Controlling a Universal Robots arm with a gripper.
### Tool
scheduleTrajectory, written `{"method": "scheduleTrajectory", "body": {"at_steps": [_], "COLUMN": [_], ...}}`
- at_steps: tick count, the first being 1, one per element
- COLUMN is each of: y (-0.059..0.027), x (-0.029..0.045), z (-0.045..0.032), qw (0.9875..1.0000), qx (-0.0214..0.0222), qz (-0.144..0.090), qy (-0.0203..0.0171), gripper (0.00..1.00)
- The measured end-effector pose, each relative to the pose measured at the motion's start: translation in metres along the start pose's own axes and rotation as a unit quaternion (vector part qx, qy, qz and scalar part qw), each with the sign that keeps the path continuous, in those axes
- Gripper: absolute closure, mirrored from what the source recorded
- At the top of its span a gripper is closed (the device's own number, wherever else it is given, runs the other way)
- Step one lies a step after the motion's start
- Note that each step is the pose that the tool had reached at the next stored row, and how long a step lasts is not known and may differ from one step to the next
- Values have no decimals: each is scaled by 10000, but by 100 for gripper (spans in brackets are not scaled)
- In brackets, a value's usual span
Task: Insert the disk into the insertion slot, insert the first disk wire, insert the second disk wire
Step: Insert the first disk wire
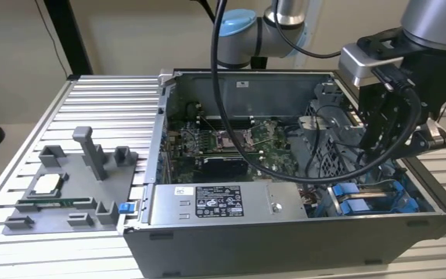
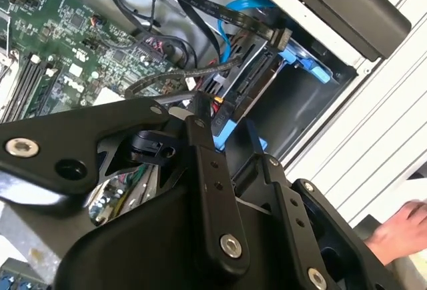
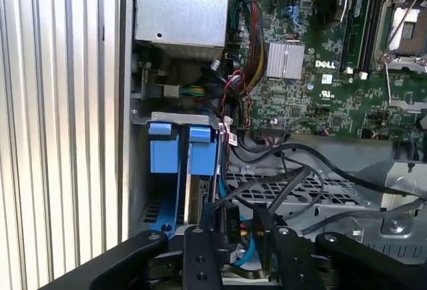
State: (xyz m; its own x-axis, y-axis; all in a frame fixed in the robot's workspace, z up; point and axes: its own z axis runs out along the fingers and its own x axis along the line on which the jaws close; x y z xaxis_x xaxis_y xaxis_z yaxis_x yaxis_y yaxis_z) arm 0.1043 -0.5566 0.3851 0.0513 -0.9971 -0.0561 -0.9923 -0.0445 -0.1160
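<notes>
Evidently the end effector is lowered into the open computer case, directly over the insertion slot, which would put it at the drive's connector end. The disk appears to be seated already in that slot, right beneath the end effector, with its blue carrier close against the case wall. A black cable connector sits at the very tip of the end effector. The end effector is open, and it does not have hold of that connector. Loose black cables trail away from it toward the motherboard.

The case stands on a ribbed aluminium surface. Well apart from the end effector, beside the case, a grey fixture tray carries small parts. A person's hand rests on the surface near the case. A plain beige wall stands behind.
</notes>
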Motion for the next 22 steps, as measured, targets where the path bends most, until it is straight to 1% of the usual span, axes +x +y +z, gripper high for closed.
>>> {"method": "scheduleTrajectory", "body": {"at_steps": [1,2,3,4,11,12,22], "y": [1,1,2,2,16,20,26], "x": [0,0,-1,-2,-11,-11,-20], "z": [6,12,19,26,31,31,30], "qw": [10000,9999,9999,9999,9999,9999,9998], "qx": [71,112,144,154,157,157,171], "qz": [-31,-45,-52,-52,-48,-47,-44], "qy": [0,0,1,2,3,3,4], "gripper": [0,0,0,0,0,100,100]}}
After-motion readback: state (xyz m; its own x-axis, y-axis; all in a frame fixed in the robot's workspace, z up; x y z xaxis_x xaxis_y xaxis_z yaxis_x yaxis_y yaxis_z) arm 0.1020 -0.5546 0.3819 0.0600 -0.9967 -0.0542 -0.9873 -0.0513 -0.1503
